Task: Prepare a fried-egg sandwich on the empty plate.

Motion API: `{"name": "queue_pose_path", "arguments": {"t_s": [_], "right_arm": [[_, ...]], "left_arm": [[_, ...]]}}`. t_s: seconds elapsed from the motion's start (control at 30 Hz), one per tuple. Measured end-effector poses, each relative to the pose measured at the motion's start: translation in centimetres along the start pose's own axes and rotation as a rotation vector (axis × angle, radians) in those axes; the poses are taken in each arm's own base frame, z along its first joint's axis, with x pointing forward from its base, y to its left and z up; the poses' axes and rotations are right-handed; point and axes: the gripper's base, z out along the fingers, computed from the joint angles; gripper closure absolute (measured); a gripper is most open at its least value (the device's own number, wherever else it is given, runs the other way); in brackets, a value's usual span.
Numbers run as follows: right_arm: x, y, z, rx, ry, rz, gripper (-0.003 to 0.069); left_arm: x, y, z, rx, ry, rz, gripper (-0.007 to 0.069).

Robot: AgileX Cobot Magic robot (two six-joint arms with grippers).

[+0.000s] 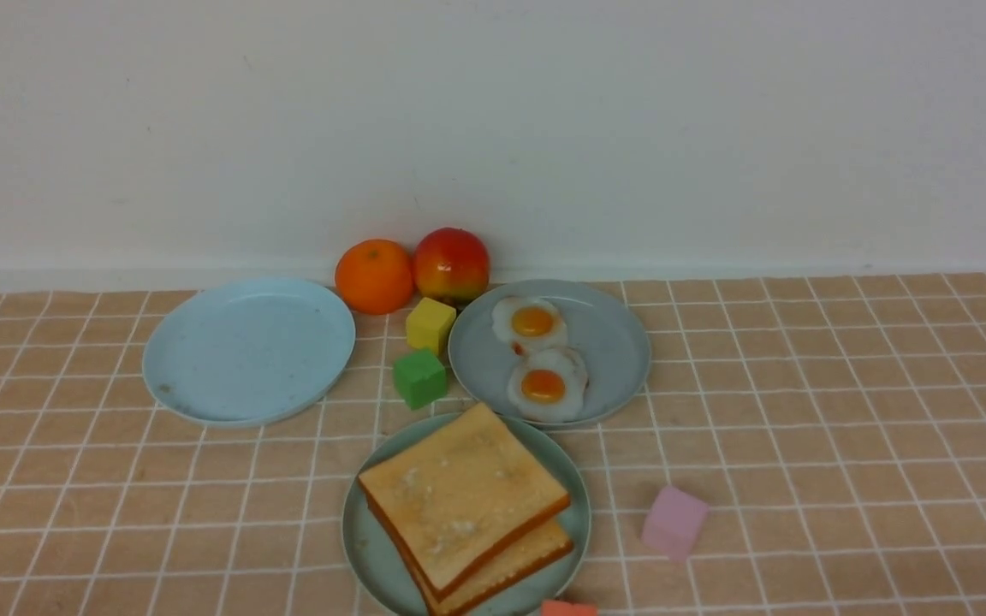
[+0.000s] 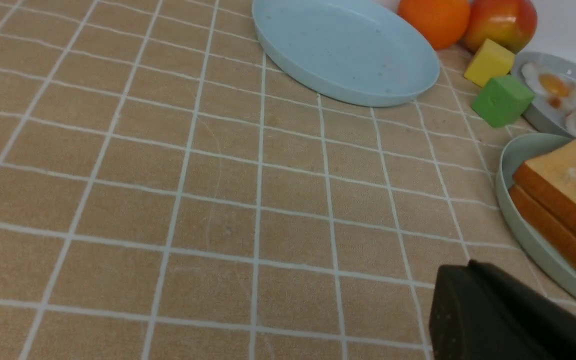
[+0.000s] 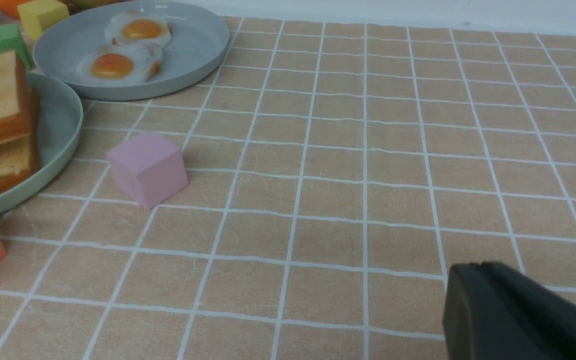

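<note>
Two square golden-brown toast slices point(image 1: 463, 500) stacked on round mint-green plastic plate point(image 1: 365, 535). Two white toy fried eggs point(image 1: 547, 385) on greyish-blue plate point(image 1: 613, 342). Both claws' state: cannot tell.

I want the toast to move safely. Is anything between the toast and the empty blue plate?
Nothing visible. Only bare tablecloth lies between the toast slices and the empty blue plate. The green cube sits just off that path.

The three plates point(image 1: 202, 402) look like matt, smooth plastic, the toast slices point(image 1: 459, 492) have a dry, faintly speckled face, the eggs point(image 1: 542, 385) carry glossy yolks, and the tablecloth point(image 1: 801, 428) appears soft and matt.
</note>
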Motion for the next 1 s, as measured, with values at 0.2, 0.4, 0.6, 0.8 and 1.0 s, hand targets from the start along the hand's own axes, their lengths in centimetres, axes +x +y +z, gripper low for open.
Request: {"name": "queue_pose_path", "arguments": {"t_s": [0.2, 0.4, 0.6, 0.8, 1.0], "right_arm": [[0.00, 0.00, 0.00, 0.000, 0.000, 0.000, 0.0627], [0.01, 0.00, 0.00, 0.000, 0.001, 0.000, 0.0627], [0.01, 0.00, 0.00, 0.000, 0.001, 0.000, 0.0617], [0.01, 0.00, 0.00, 0.000, 0.001, 0.000, 0.0612], [0.01, 0.00, 0.00, 0.000, 0.001, 0.000, 0.0605]], "left_arm": [[0.04, 0.01, 0.00, -0.001, 0.004, -0.001, 0.0638], [0.04, 0.01, 0.00, -0.001, 0.004, -0.001, 0.0638], [0.04, 0.01, 0.00, -0.001, 0.004, -0.003, 0.0638], [0.04, 0.01, 0.00, -0.001, 0.004, -0.003, 0.0638], [0.04, 0.01, 0.00, -0.001, 0.004, -0.003, 0.0638]]}}
